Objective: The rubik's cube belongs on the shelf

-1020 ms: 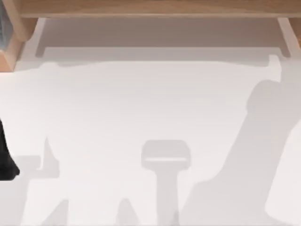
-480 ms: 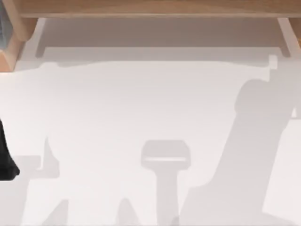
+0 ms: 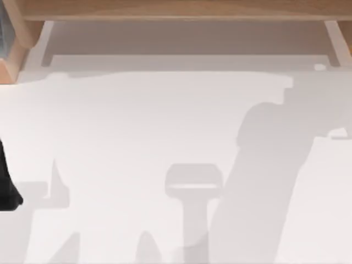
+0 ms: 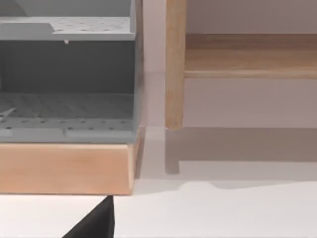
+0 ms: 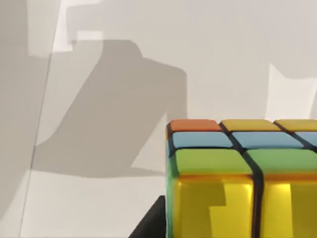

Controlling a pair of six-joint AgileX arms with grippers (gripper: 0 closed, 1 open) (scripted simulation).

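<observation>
Top view: white tabletop crossed by grey arm shadows, the shelf running along the far edge as a long light-brown board with pale uprights under it. A dark piece of the left arm sits at the left edge of the tabletop, parked; its tool cannot be made out, so whether it is spread or pressed together I cannot tell. Left wrist view: a wooden post of the shelf, its board behind, and beside it a grey perforated rack on a wooden base, standing on the tabletop. Right wrist view: the rubik's cube close up, yellow face toward the camera, green, blue, orange and yellow stickers on the adjoining face, dark grid lines between, white tabletop behind it. The right tool's state cannot be told either.
</observation>
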